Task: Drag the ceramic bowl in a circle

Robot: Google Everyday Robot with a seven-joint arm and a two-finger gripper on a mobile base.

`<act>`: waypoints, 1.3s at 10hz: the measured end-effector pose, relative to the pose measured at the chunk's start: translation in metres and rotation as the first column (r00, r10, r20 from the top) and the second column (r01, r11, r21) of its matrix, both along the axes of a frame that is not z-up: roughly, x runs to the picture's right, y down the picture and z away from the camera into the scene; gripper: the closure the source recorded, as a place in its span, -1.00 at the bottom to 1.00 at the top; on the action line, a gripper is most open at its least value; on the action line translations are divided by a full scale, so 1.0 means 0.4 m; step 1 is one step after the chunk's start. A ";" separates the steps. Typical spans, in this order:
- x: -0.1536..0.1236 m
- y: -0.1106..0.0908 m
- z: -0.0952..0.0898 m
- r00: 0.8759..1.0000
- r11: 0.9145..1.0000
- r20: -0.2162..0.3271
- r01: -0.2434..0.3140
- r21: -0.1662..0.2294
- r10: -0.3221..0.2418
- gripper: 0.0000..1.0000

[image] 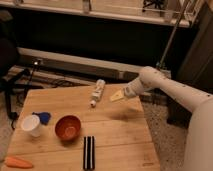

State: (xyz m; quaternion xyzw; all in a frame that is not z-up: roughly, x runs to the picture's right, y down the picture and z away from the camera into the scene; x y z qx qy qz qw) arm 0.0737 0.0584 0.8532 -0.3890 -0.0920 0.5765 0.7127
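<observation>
The ceramic bowl (68,127) is a small glossy orange-red bowl with a lighter orange inside. It sits on the wooden table (115,142) toward the left, just right of a white cup (31,125). My gripper (118,96) hovers above the table's far right part, well away from the bowl, up and to its right. The white arm (170,90) reaches in from the right.
A white bottle (97,92) lies near the table's far edge. A black bar (88,152) lies in front of the bowl. A blue object (43,117) sits behind the cup. A carrot (17,162) lies at the front left corner.
</observation>
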 end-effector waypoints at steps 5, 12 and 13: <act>0.000 0.000 0.000 1.000 1.000 0.000 0.000 0.000 0.000 -0.60; -0.149 0.095 -0.114 0.920 0.898 -0.096 0.391 0.203 -0.380 -0.60; -0.206 0.148 -0.151 0.875 0.842 -0.106 0.483 0.238 -0.472 -0.60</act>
